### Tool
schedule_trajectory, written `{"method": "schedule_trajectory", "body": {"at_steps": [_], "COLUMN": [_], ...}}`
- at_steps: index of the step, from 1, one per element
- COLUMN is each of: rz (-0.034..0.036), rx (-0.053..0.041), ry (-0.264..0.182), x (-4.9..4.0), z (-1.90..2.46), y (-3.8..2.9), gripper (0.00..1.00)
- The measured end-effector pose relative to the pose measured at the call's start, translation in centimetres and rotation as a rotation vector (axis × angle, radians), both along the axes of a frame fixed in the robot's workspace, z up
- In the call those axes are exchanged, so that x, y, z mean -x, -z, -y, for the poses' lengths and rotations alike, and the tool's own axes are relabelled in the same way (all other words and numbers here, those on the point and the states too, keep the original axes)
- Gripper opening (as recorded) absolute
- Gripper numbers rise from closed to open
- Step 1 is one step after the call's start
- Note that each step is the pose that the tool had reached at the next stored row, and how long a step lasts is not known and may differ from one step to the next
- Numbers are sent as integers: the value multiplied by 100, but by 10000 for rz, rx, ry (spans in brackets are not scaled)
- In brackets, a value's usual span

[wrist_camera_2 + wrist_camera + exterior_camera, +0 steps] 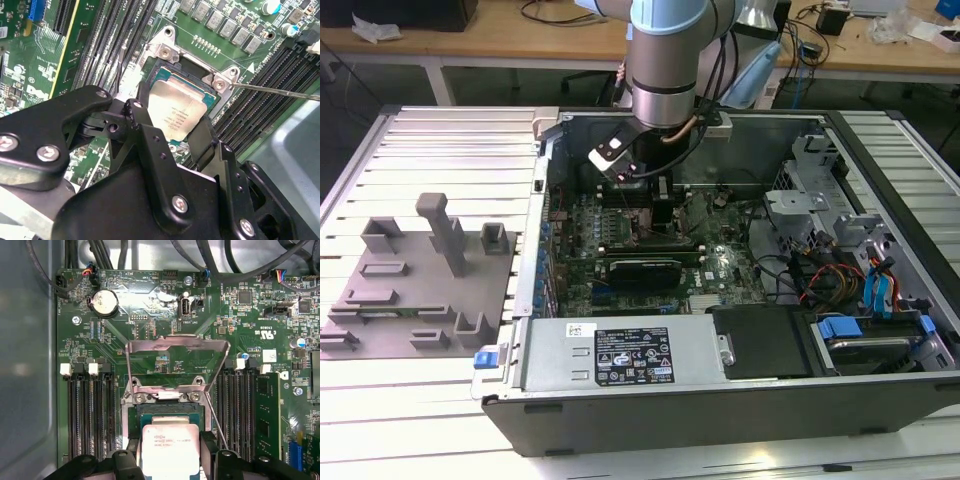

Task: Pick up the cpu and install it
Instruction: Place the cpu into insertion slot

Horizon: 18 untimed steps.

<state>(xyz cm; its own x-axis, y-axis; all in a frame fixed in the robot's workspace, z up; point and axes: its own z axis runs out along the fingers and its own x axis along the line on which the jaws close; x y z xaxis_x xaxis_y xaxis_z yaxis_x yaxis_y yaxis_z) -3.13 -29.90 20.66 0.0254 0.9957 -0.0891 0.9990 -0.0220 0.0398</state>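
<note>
Open motherboard socket (165, 412); cpu (169, 442) clamped in hand (170, 452), just above it.

Several lines of small dark print cross the cpu (169, 447) lid. A densely printed label (632, 357) lies on the near power supply (550, 360).

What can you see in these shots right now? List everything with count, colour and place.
cpu: one, silver, held over the socket
socket: one, dark, on the motherboard, open
load plate: one, bare metal, swung open beside the socket
motherboard: one, green, inside the case
battery: one, silver, on the motherboard
case: one, black, open, on the table
power supply: one, silver, at the case's near edge
tray: one, grey, table, exterior view's left of the case
table: one, white slats, under everything
arm: one, pale blue and silver, reaching into the case
gripper: one, black, shut on the cpu
</note>
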Motion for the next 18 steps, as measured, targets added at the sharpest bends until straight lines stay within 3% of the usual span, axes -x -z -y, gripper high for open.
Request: {"method": "schedule_trajectory", "body": {"at_steps": [1, 3, 4, 9, 12, 18], "rz": [-3, -1, -1, 0, 1, -1], "rx": [-22, -202, -240, -278, -339, -343], "ry": [2, 0, -1, 1, 1, 0], "x": [1, -4, -5, -5, -5, -5], "z": [1, 19, 27, 76, 80, 80], "y": [-2, -1, 0, 8, 18, 30], "gripper": [55, 55, 55, 55, 55, 55]}}
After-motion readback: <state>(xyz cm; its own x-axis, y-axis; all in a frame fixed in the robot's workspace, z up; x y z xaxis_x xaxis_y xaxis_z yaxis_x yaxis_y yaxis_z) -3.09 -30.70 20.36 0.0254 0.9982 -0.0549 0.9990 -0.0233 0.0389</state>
